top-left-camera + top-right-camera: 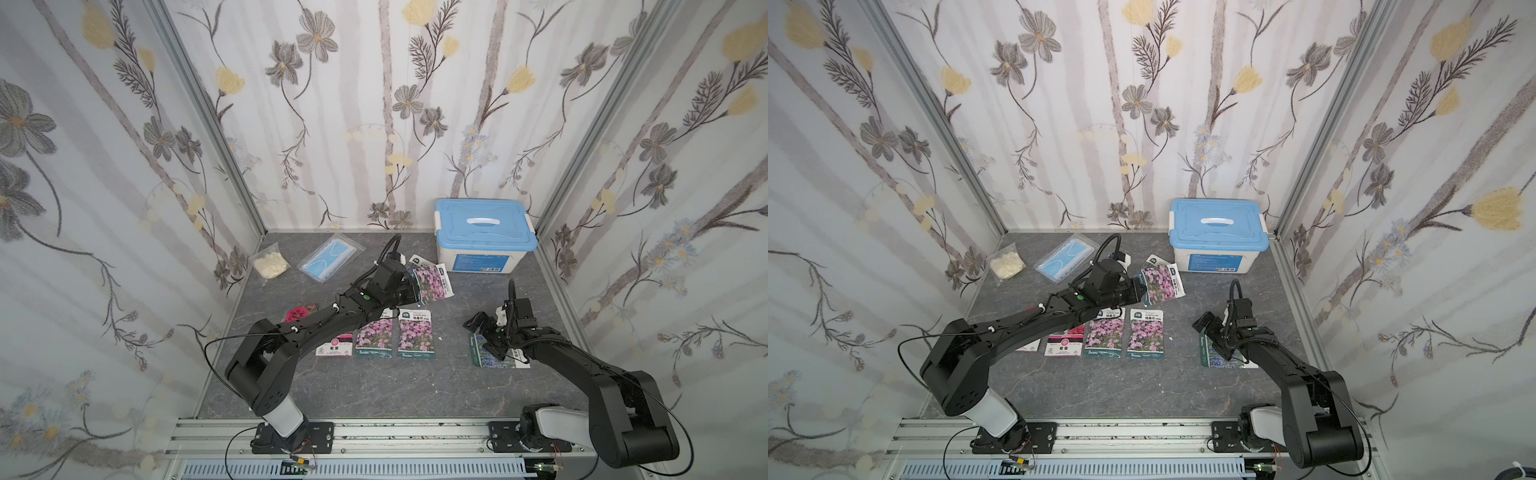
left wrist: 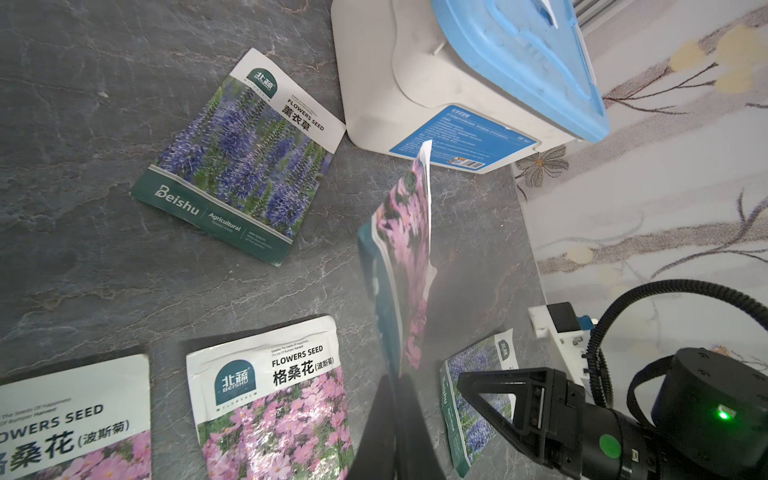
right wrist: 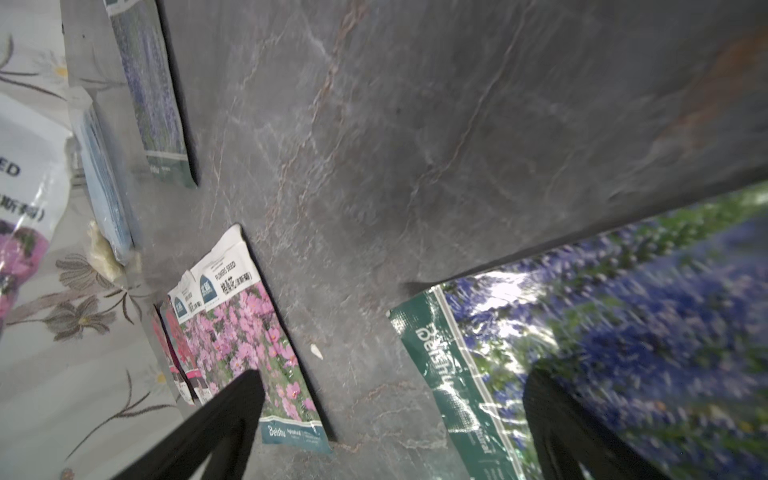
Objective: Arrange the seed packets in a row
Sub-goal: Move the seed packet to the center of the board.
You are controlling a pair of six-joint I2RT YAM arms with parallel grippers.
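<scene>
box near held pink packet, mask bag

Open tabletop along the front, clear lane between pink packet and lavender packet, blue-lidded box blocking back right, mask bag and cream bag crowding back left, left arm with held packet spanning the middle.

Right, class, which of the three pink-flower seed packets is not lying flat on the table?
The pink packet pinched in the left gripper, tilted up near the blue-lidded box. The other two pink packets lie flat, side by side.
</scene>
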